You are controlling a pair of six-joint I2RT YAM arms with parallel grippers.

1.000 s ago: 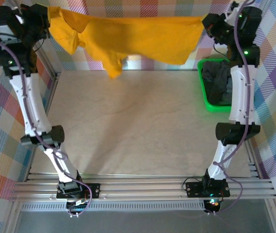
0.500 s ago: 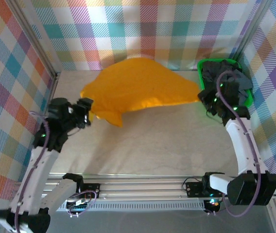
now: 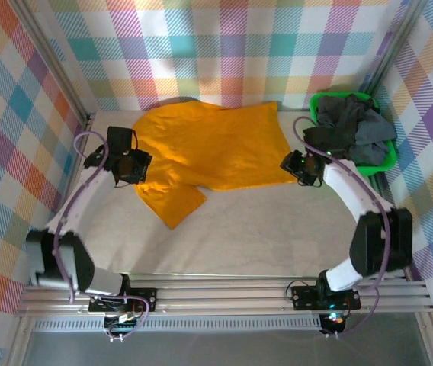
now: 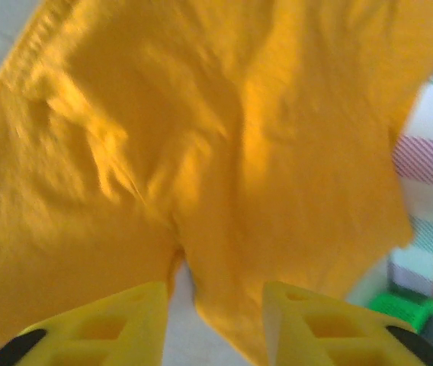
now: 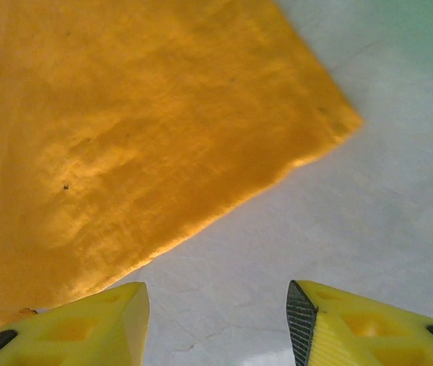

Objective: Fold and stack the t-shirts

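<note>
Mustard-orange t-shirt (image 3: pixel 209 149) lies spread between left hand (image 3: pixel 139 165) and right hand (image 3: pixel 290 165).

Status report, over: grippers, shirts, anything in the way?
Left gripper open, right gripper open, both empty. Orange t-shirt lying spread, unfolded. Dark t-shirts heaped in green basket. Nothing blocking.

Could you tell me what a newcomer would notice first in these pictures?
A mustard-orange t-shirt lies spread, unfolded, across the far half of the table. A bright green basket in the far right corner holds dark grey shirts. The left tool and right tool stand open at the orange shirt's two ends.
</note>
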